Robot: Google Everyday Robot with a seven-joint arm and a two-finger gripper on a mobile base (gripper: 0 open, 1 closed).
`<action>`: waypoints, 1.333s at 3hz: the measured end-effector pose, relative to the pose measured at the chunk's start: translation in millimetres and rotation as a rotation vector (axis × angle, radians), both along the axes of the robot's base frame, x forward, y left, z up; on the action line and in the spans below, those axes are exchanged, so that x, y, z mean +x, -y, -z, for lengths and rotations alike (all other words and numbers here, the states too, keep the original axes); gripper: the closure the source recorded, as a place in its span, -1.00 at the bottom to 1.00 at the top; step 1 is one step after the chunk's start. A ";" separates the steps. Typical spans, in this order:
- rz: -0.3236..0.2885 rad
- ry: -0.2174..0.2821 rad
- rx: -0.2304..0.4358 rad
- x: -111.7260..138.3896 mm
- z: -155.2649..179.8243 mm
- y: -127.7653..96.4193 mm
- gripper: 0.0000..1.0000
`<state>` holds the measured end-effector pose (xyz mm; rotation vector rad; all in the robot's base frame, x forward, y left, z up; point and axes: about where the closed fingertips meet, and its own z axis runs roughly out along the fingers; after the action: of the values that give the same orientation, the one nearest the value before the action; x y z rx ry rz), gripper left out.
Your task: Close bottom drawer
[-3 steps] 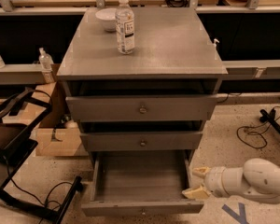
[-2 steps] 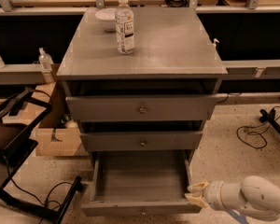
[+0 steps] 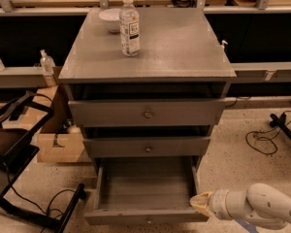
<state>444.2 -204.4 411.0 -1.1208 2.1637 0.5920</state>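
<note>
Hand (image 3: 200, 204) sits at five o'clock, at the right front corner of the bottom drawer (image 3: 145, 186); whether open or closed, I cannot tell. Drawer stands pulled out; the whole push is not yet done.

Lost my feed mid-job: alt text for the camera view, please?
The bottom drawer of a grey three-drawer cabinet is pulled far out and looks empty, with the robot's claw at its front right corner. The middle drawer and top drawer stand slightly out; a water bottle and a white bowl sit on top of it.
</note>
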 end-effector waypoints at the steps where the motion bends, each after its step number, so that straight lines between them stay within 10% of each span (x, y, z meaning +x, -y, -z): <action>1: 0.015 -0.015 -0.038 -2.0 19.5 -2.8 1.00; 2: 0.034 -0.039 -0.130 -8.8 80.9 -4.4 1.00; 4: 0.012 -0.076 -0.020 -12.1 167.8 1.3 1.00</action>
<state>432.1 -205.7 243.2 -1.1115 2.2443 0.6176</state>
